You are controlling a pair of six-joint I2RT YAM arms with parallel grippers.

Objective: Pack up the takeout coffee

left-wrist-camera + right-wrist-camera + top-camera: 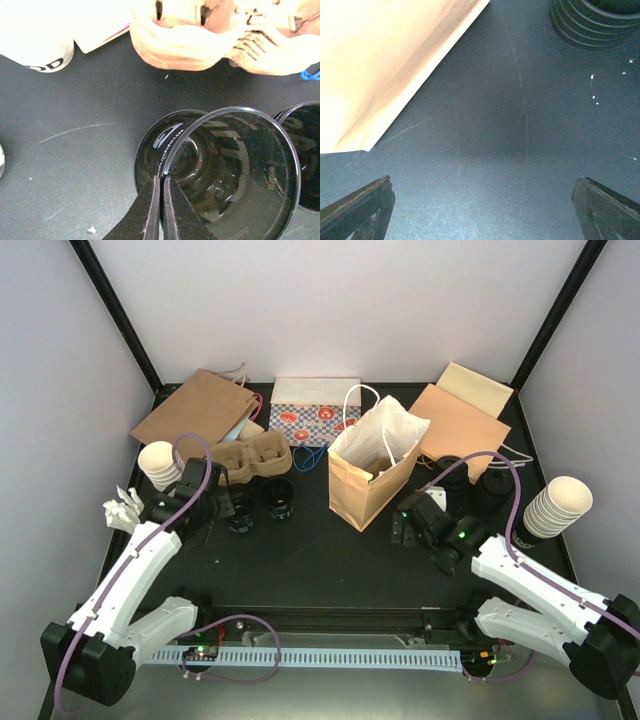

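Left pincer (163, 180) is clenched on the rim of one takeout coffee (235, 165) by the pulp carrier (255, 458). The paper bag (365, 485) looks unfilled (can't see its bottom), with the right pincer (403, 530) released beside it. Barely started, imo.

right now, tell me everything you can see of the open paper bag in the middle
The paper bag is brown kraft outside and pale within, with a white cord handle at its far rim. It stands upright on the black table, mouth open and crumpled, between the two arms. Nothing grips it; the open right end effector sits just right of it, apart.
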